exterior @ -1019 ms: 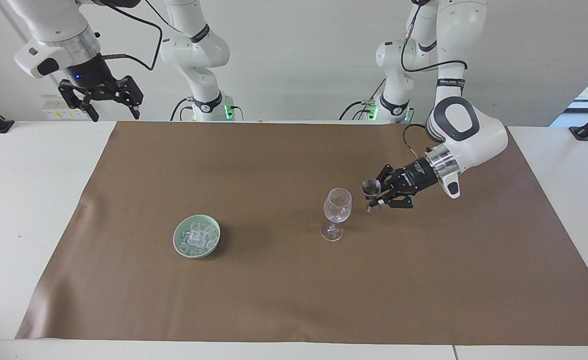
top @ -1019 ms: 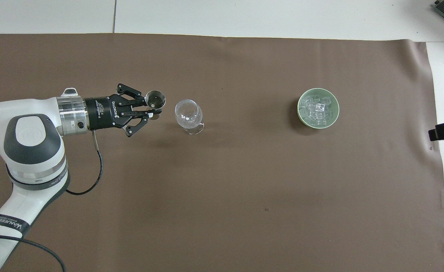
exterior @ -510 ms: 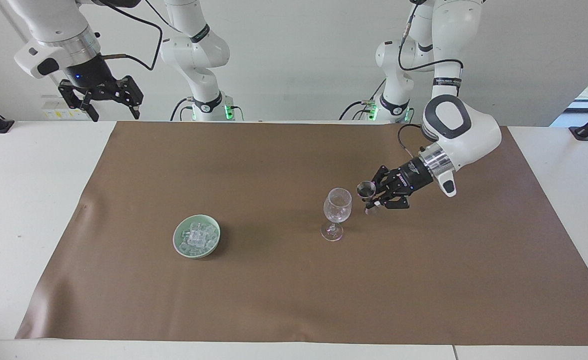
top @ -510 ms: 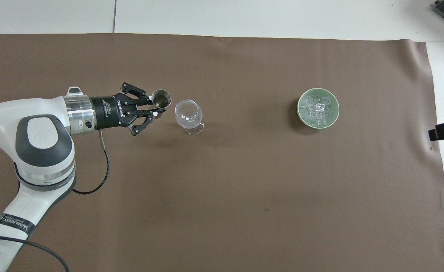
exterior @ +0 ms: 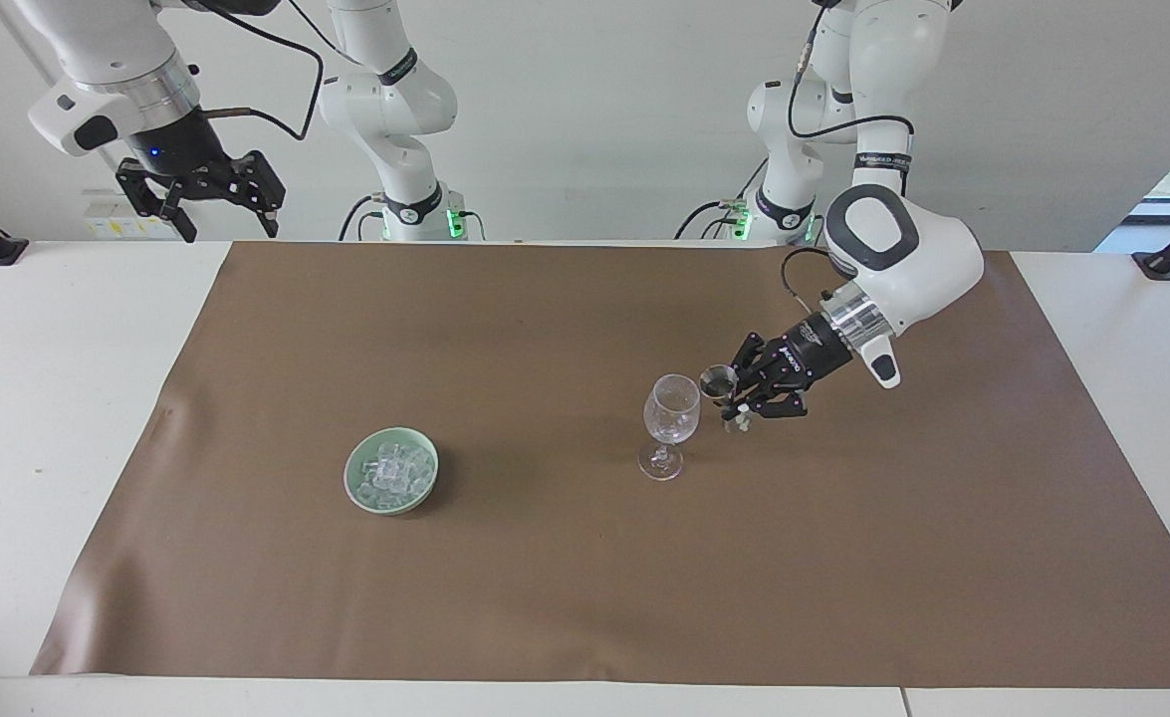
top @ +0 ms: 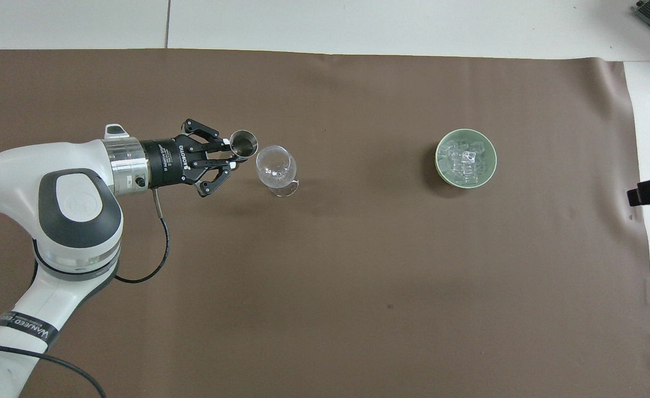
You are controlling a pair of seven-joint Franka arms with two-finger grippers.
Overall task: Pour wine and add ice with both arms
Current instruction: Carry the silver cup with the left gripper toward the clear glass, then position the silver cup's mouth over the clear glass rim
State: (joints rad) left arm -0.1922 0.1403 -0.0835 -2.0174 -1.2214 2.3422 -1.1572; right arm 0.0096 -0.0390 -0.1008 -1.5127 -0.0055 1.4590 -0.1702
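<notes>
**Metal cup held at the rim of the wine glass**

The left gripper (exterior: pixel 734 396) (top: pixel 235 155), black and two-fingered on its white jointed arm, is closed around a small silver metal measuring cup (exterior: pixel 715 380) (top: pixel 243 143). The gripper hangs over the brown mat (exterior: pixel 585 588) (top: pixel 358 287), just beside the clear stemmed wine glass (exterior: pixel 668 423) (top: pixel 275 168), on the side toward the left arm's end of the table. The cup's mouth is tilted toward the glass bowl and sits right at its rim; whether the two touch cannot be told.

The wine glass stands upright on the mat. Well apart from it, toward the right arm's end of the table, sits a pale green round ceramic bowl (exterior: pixel 353 485) (top: pixel 441 166), holding the ice (exterior: pixel 393 472) (top: pixel 464 161), a heap of small clear glassy cubes. The ice is far from both grippers.

The right gripper (exterior: pixel 208 204) waits raised over the right arm's end of the white table (exterior: pixel 37 398), its black fingers spread apart and holding nothing.
</notes>
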